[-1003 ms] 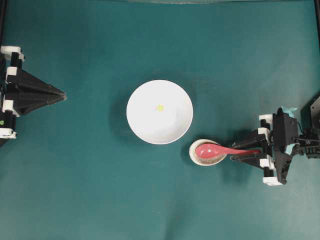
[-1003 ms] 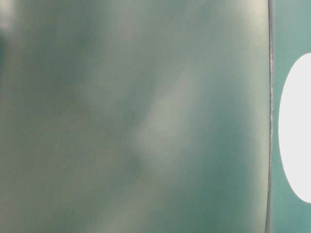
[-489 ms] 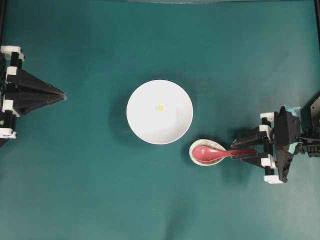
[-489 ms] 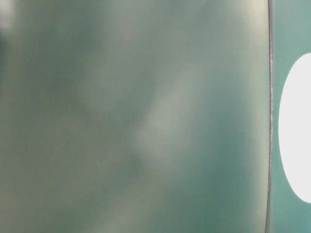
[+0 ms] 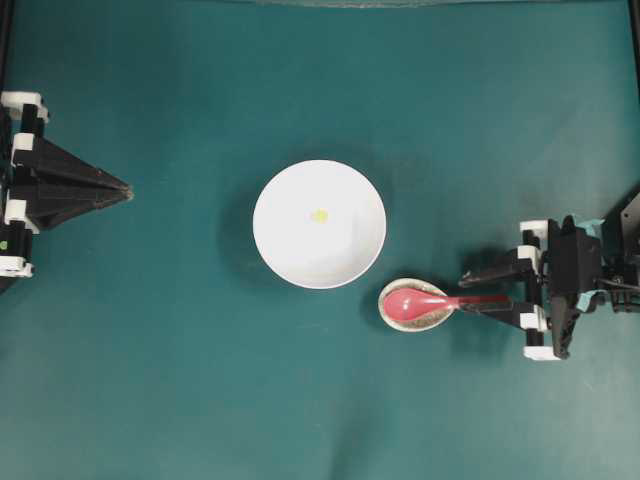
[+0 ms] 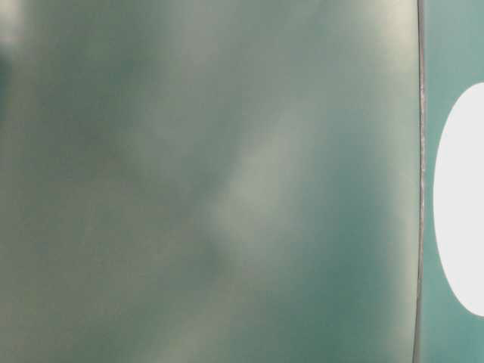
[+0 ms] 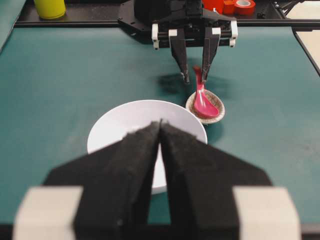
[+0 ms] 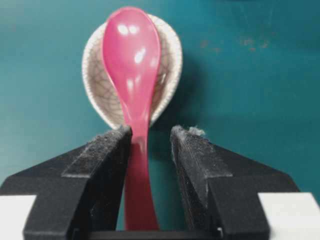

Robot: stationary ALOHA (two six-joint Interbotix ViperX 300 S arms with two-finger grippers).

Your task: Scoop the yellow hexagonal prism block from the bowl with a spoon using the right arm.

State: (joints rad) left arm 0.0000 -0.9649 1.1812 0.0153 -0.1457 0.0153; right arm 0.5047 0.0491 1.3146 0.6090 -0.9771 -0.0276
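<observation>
Straddling the spoon's handle, the right gripper [image 8: 149, 137] stood partly open, one pad touching or nearly touching the handle's side and the other clear of it by a visible gap, so it held nothing yet. The spoon [image 8: 132, 70] lay with its scoop in the speckled rest [image 8: 95, 70], handle reaching back between the jaws. The left gripper [image 7: 160, 131] sat closed and empty at the far side of the table [image 5: 180, 380].

The yellow hexagonal prism block [image 5: 319, 215] rested near the centre of the bowl [image 5: 290, 250], well apart from the spoon.

Trouble seemed most likely at the closing. The handle sat off-centre between the pads, so an uneven squeeze could push it sideways or roll it, and the glossy red-pink surface (smooth as glaze) looked ready to slip against the grip. A loose grasp might also let the heavier scoop sag. Later, the tiny block could skate ahead of the scoop's lip across the bowl's smooth white floor.

The pads [image 8: 107, 150] looked matte, black and slightly fuzzy. The rest was egg-shaped, beige and crackled; the bowl round and plain; the table a dull teal sheet.
</observation>
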